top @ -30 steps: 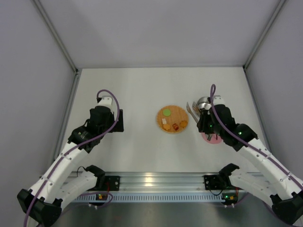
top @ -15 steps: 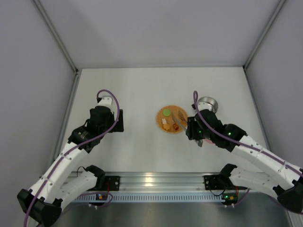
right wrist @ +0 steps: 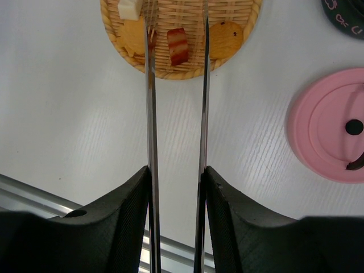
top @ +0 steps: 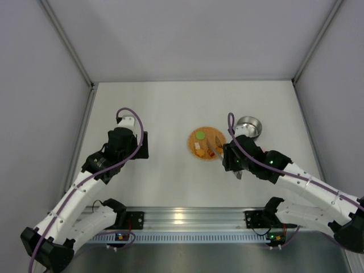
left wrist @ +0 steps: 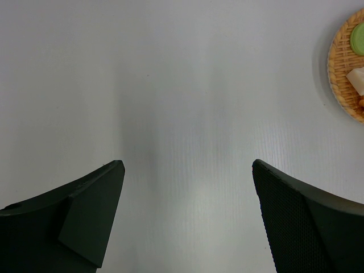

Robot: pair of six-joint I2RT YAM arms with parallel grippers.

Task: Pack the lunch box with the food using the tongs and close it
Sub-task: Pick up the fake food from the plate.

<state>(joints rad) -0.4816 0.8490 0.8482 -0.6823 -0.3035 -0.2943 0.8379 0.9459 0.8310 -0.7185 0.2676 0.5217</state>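
My right gripper (right wrist: 176, 170) is shut on the tongs (right wrist: 149, 114), one silver arm against each finger. The tong tips reach over the orange woven plate (right wrist: 170, 71) and straddle a red-brown piece of food (right wrist: 178, 45). A pale chunk (right wrist: 129, 8) and an orange disc (right wrist: 226, 40) lie beside it. A green disc (top: 200, 135) sits at the plate's far side. The lunch box (top: 248, 126) stands right of the plate, and its pink lid (right wrist: 330, 125) lies flat on the table. My left gripper (left wrist: 187, 170) is open over bare table.
The plate's edge (left wrist: 341, 85) shows at the far right of the left wrist view. The grey enclosure walls stand on three sides. The aluminium rail (top: 187, 219) runs along the near edge between the arm bases.
My right arm has swung left from over the lunch box to the plate, carrying the tongs; their tips now hang over the food. The left arm has not moved.
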